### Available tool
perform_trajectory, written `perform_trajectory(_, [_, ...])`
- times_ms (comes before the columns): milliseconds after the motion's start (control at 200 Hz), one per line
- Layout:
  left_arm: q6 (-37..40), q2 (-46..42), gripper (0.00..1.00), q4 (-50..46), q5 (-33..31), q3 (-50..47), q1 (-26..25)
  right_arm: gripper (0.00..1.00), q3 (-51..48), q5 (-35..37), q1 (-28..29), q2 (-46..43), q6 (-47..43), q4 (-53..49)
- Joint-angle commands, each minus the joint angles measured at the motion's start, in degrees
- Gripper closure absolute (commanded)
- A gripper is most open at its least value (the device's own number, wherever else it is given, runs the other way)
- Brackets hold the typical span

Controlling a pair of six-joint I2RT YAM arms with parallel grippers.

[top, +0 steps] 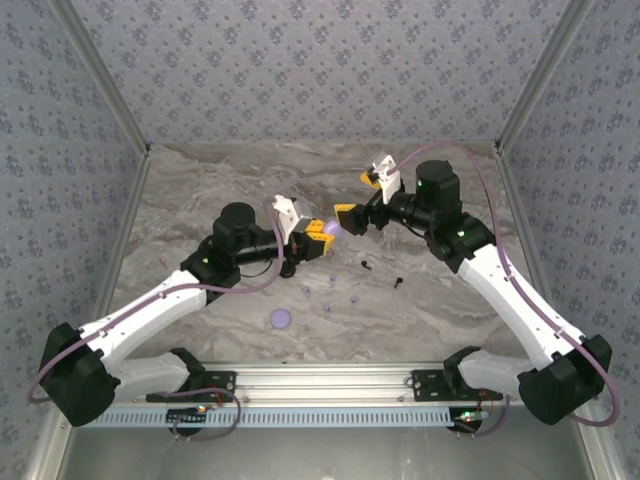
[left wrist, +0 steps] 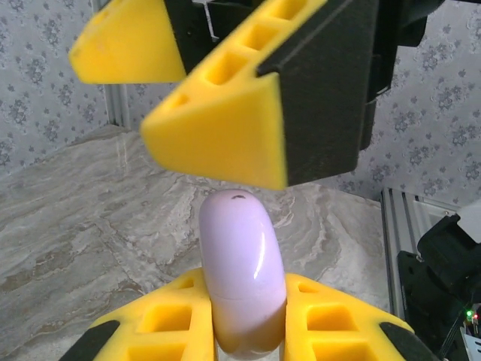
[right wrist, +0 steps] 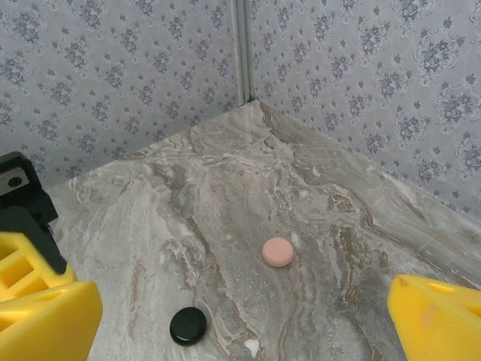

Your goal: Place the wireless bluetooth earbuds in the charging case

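A: What is the left gripper (top: 322,231) doing?

B: It is clamped on the lavender charging case (left wrist: 244,263). The case stands between its yellow fingers (left wrist: 169,320), with the rounded end poking out past the tips.

A: And the right gripper (top: 358,198)?

B: Its jaws are spread wide. In the left wrist view, one of its fingers (left wrist: 218,135) hangs just over the free end of the case. I cannot tell whether they touch. The other finger sits further off.

A: Where are the earbuds?

B: They are down on the marble table (top: 200,180), below both grippers and back toward the arm bases. The lavender earbuds (top: 327,310) are scattered under the left gripper's tips and a little behind them. The black earbuds (top: 367,265) lie beneath the right gripper, well apart from its fingers.

A: Anything else near them?

B: A lavender disc (top: 281,318) rests near the lavender buds, further back toward the left arm's base. In the right wrist view, a pink disc (right wrist: 277,251) and a black disc (right wrist: 188,325) lie on the table ahead of the spread fingers. Both fall between the fingers, and the black one is closer to the gripper.
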Motion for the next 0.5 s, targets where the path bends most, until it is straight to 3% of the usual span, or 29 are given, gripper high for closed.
perform_trajectory(0, [1.04,0.22,1.00,0.43,1.58,1.83,-0.23,0.00,1.72,0.02,-0.31,0.26,1.39,0.85])
perform_trajectory(235, [1.36,-0.13,1.00,0.54,1.18,1.50,-0.23,0.00,-0.17,-0.72,-1.17,-3.19,-0.08,-0.70])
perform_trajectory(495, [4.38,-1.59,1.00,1.16,0.85,0.31,-0.55,0.00,-4.60,-9.02,-2.00,-8.05,-3.52,-4.54])
